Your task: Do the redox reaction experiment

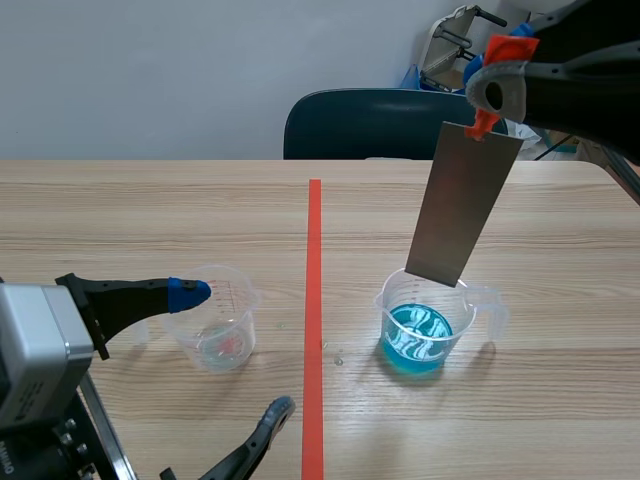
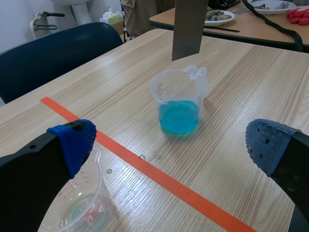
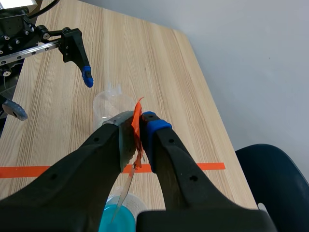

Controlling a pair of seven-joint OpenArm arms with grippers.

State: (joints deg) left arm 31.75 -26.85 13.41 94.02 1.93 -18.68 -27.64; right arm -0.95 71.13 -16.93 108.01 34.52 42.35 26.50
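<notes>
Right claw (image 1: 487,95) is clamped on the taped top end of a metal plate (image 1: 462,205). The plate hangs tilted, its lower end just above the rim of a cup of blue liquid (image 1: 425,330) on the table (image 1: 150,210), right of the tape line, toward the near edge. Left claw (image 2: 171,145) is spread wide with nothing in it, one finger over a clear cup (image 1: 222,335) left of the line.

Metal strip (image 1: 462,205): plain dull grey; orange-red tab (image 1: 484,122) at its 12 o'clock end.
Right beaker (image 1: 472,312): clear plastic; liquid (image 1: 418,335) bright blue with white swirls.
Left beaker (image 1: 236,300): clear, red graduation marks.
Left gripper (image 2: 171,145): black fingers, blue dotted pads (image 2: 75,144).
Right gripper (image 3: 140,128): black, one blue pad.
Table (image 1: 150,210): pale wood grain.
Tape line (image 1: 313,260): orange-red.
Chair (image 1: 370,125): dark blue.
</notes>
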